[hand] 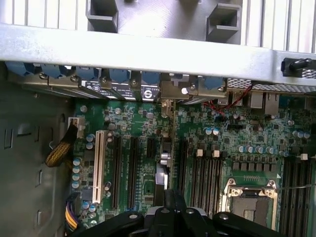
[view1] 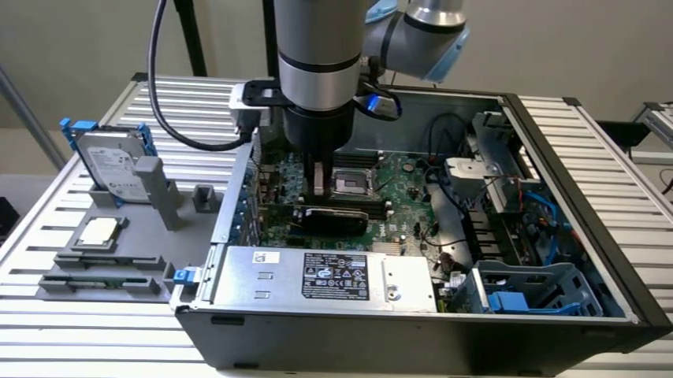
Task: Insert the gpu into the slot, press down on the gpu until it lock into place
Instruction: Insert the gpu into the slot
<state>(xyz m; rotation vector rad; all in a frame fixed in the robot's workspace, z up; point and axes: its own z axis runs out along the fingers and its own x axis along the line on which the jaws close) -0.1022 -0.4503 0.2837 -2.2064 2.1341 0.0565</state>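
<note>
Closed fingers (hand: 170, 205) of the gripper (view1: 317, 191) press on the gpu's (view1: 334, 216) top edge; the card stands upright on the motherboard (view1: 405, 185), near the CPU socket (view1: 352, 185).

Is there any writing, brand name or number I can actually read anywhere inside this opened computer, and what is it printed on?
None can be read.
Black label on the silver metal power-supply box: print too small to read.
Small white sticker on that box: blurred.
Label on the grey hard drive: unreadable.
Round white marks on the black bracket stickers: illegible.
</note>
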